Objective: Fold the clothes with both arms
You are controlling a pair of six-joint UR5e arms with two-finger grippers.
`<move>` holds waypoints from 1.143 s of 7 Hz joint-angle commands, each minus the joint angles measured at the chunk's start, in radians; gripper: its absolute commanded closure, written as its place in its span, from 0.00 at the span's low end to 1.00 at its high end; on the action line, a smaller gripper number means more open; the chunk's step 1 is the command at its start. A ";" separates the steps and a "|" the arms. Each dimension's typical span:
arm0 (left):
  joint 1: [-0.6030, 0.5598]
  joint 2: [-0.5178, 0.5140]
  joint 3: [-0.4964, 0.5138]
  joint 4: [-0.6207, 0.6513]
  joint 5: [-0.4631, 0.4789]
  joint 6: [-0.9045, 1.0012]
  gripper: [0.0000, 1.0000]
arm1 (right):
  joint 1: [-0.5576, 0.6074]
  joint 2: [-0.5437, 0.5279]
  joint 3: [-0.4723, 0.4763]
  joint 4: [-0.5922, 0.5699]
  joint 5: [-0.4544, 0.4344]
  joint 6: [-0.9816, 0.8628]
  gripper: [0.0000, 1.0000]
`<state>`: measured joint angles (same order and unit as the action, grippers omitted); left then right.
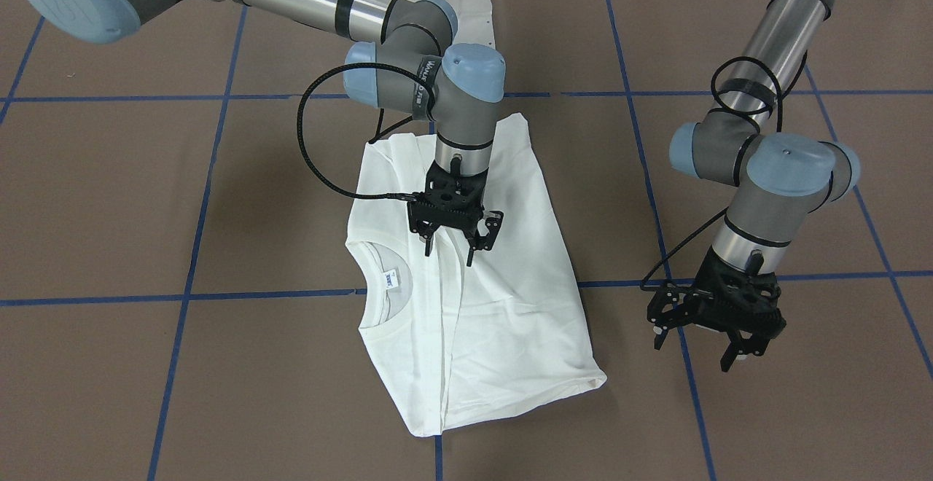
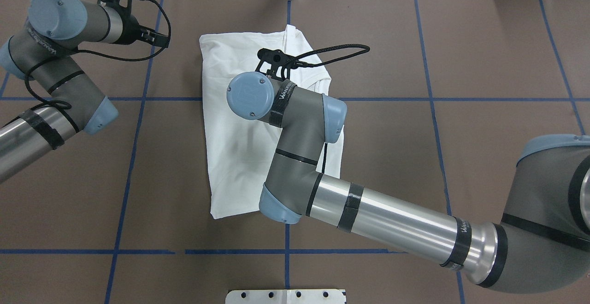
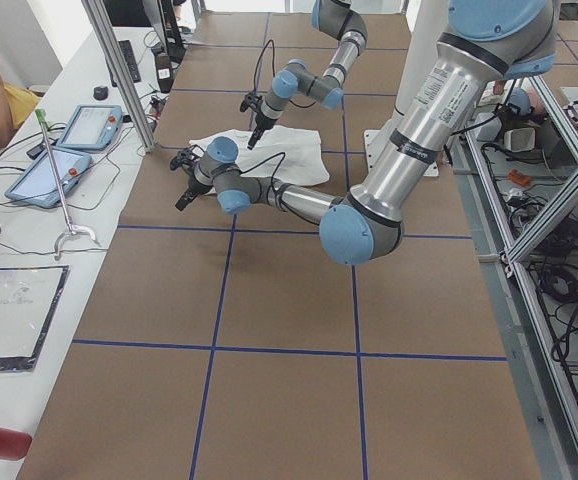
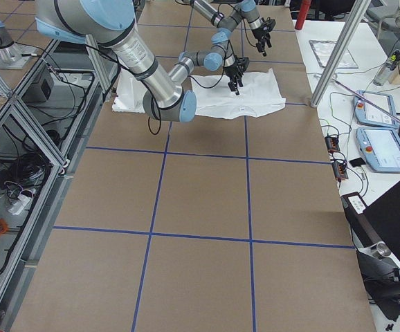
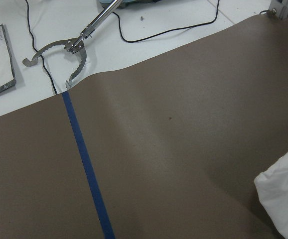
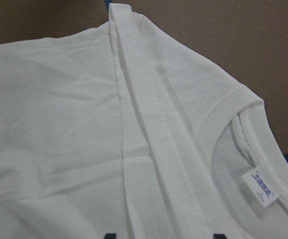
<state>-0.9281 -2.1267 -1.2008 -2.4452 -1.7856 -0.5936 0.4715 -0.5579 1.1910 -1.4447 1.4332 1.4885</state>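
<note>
I judged the white long-sleeved T-shirt [image 1: 503,321], lying on the brown table [image 1: 146,211], roughly half folded: hem folded up toward the collar, side folds left. The black right gripper [image 1: 455,237] hovered over it, spread and empty. The black left gripper [image 1: 700,339] hung spread at its 3 o'clock, front-facing view.

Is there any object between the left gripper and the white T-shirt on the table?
Nothing visible does. Between the left gripper and the white T-shirt lies only bare brown table with blue tape lines. The right gripper hangs over the shirt itself, not on that path.
</note>
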 commanded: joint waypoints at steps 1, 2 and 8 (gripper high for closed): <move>0.000 0.001 0.000 0.000 0.000 0.000 0.00 | -0.001 0.000 -0.008 0.003 0.028 -0.164 0.42; 0.000 0.001 0.000 0.000 0.000 0.000 0.00 | -0.002 0.000 -0.007 0.003 0.038 -0.213 0.43; 0.000 0.017 -0.008 -0.002 0.000 -0.008 0.00 | -0.019 -0.017 0.016 0.004 0.036 -0.260 1.00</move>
<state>-0.9281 -2.1102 -1.2082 -2.4467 -1.7855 -0.6012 0.4533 -0.5732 1.1993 -1.4392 1.4695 1.2230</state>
